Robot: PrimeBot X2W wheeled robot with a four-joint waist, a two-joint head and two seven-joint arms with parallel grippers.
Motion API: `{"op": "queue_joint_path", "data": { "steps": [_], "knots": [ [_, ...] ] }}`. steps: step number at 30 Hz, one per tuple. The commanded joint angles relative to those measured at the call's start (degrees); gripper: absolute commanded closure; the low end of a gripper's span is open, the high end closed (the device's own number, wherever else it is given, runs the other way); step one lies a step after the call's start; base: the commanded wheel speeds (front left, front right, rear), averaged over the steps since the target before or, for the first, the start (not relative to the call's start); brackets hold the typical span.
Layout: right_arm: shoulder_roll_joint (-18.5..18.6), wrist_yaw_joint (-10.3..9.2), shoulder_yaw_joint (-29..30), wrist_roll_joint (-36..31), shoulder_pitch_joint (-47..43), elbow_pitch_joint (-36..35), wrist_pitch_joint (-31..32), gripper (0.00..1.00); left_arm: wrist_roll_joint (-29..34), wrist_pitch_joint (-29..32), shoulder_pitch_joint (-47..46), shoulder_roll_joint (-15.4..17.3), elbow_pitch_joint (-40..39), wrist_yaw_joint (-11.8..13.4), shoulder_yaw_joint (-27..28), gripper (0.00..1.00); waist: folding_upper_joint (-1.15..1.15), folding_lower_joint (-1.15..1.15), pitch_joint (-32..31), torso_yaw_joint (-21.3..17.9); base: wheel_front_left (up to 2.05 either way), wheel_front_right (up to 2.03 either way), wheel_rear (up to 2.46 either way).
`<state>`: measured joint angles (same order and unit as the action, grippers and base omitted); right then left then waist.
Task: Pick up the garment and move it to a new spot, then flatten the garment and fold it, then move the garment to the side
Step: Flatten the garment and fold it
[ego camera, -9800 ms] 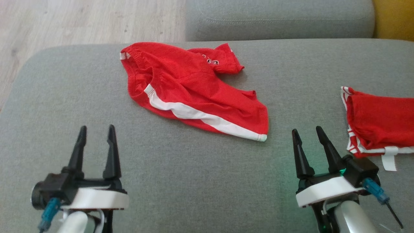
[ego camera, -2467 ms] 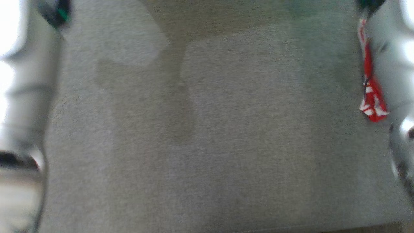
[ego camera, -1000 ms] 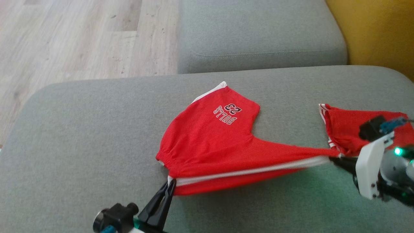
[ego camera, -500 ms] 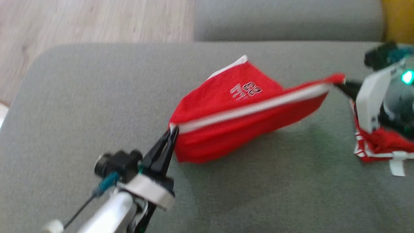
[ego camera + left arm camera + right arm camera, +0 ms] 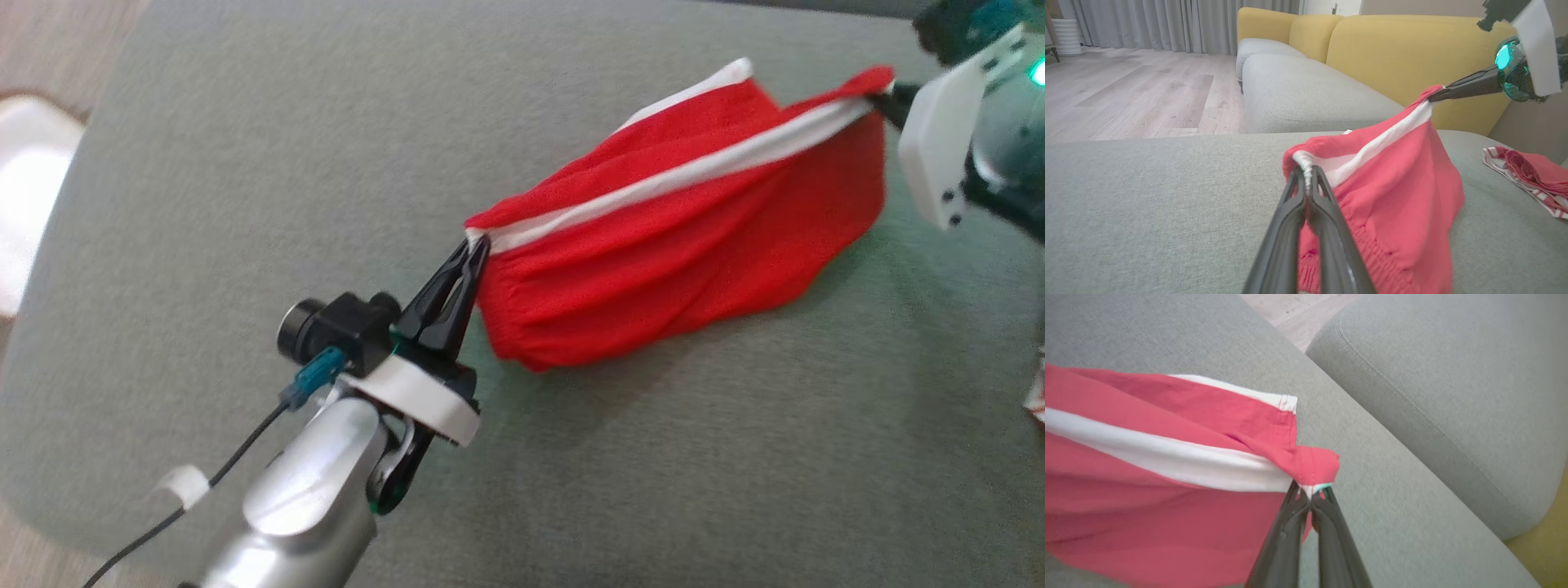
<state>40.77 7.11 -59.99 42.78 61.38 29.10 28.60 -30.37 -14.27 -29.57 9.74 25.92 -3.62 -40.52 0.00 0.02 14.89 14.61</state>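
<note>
- The left gripper (image 5: 476,247) is closed on the waistband corner of the red shorts (image 5: 678,245).
- The right gripper (image 5: 880,96) pinches the leg hem, so the white stripe (image 5: 694,170) is stretched between them.
- The shorts hang over the grey sofa seat (image 5: 245,163), probably to be carried elsewhere.

Two red garments (image 5: 1400,196) (image 5: 1531,171), two claws (image 5: 478,245) (image 5: 878,98), one sofa (image 5: 653,457).

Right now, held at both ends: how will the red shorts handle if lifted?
Likely floppy: the red shorts sag in folds between left gripper and right gripper. Probably light: two fingertip pinches carry them. Lower edge may drag on the cushion.
</note>
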Motion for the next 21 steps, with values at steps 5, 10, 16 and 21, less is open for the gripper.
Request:
{"op": "queue_joint_path", "data": {
  "steps": [5,10,16,21],
  "knots": [
    [-0.4,0.37,-2.4,0.7,5.1,2.9,-2.8,1.00,1.9,-0.7,-4.2,-1.6,0.0,-1.1,3.6,1.00,0.00,-0.02,4.4,4.8,0.00,0.00,0.00],
    [-1.4,0.37,-6.0,1.5,7.9,6.3,-4.2,1.00,3.5,-0.7,-4.6,-3.4,1.2,-2.1,4.6,1.00,0.00,-0.02,6.1,6.8,0.00,0.00,0.00],
    [-2.5,0.37,-9.6,2.7,9.4,9.8,-5.9,1.00,4.9,-0.7,-4.7,-4.9,2.5,-3.0,5.1,1.00,0.00,-0.02,7.0,8.1,0.00,0.00,0.00],
    [-3.7,0.37,-10.6,2.7,10.3,13.4,-9.6,0.00,5.7,-0.7,-5.1,-5.7,3.7,-3.4,5.6,1.00,0.00,-0.02,7.2,8.3,0.00,0.00,0.00]
  ]
}}
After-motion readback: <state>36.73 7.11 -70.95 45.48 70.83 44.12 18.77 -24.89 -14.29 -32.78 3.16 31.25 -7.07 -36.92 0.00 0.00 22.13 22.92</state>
